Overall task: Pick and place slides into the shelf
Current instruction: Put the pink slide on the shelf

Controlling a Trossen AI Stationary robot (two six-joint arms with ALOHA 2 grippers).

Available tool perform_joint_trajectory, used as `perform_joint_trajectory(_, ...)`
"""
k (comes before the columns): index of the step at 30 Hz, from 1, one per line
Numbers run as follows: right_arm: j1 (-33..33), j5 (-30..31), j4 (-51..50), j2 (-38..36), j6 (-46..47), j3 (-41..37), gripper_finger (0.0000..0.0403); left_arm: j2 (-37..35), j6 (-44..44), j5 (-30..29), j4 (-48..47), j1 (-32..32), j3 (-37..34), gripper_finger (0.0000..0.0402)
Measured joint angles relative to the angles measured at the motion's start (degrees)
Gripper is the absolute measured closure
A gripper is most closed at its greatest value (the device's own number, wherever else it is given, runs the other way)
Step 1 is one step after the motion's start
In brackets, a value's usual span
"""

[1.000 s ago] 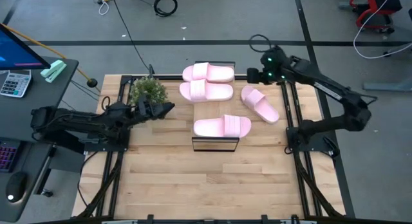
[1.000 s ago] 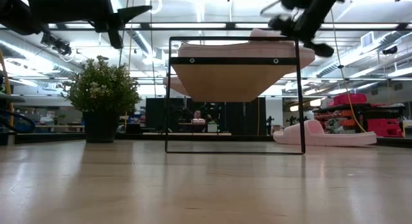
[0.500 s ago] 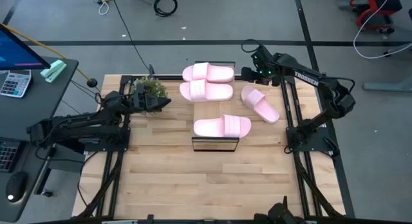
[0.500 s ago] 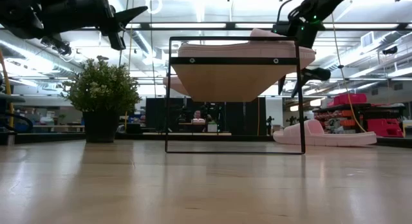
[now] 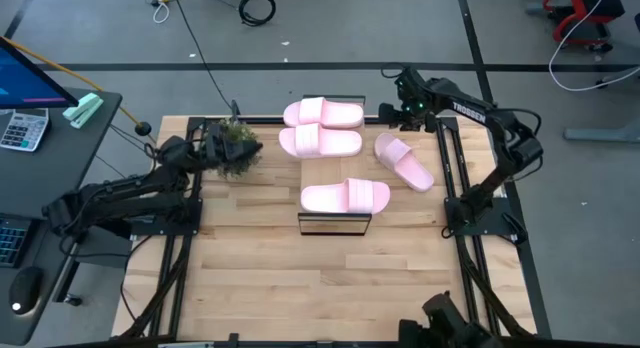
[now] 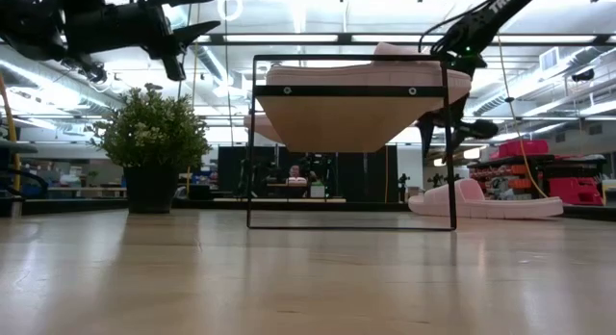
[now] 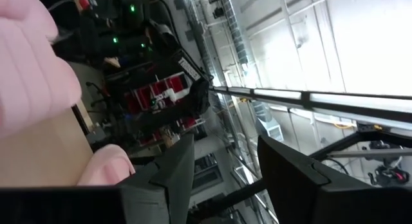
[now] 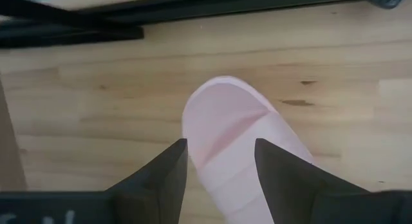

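Shelf (image 5: 334, 221) mid-table, three slides (image 5: 323, 114) on it. Fourth slide (image 5: 404, 160) on table beside shelf. Right gripper (image 8: 219, 169) above fourth slide, fingers apart, empty. Left gripper (image 7: 222, 176) over plant (image 5: 233, 146), fingers apart, empty.

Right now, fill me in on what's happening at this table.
Three pink slides lie on the shelf: two side by side at its far end and one at its near end. The fourth slide lies on the table to the right of the shelf. The right gripper hovers open above that slide's end, holding nothing. The left gripper waits open above the potted plant, also empty.
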Motion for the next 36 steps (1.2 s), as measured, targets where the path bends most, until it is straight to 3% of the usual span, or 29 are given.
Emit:
perform_joint_trajectory(27,-3.56,-2.22,-0.53,9.07,-6.75,0.00,0.0215,0.03,0.22,-0.44,-0.04,3.20,0.02,0.0226)
perform_joint_trajectory(36,-3.77,4.54,-0.87,9.07,-6.91,0.00,0.0215,0.03,0.22,-0.44,-0.06,3.20,0.02,0.0228)
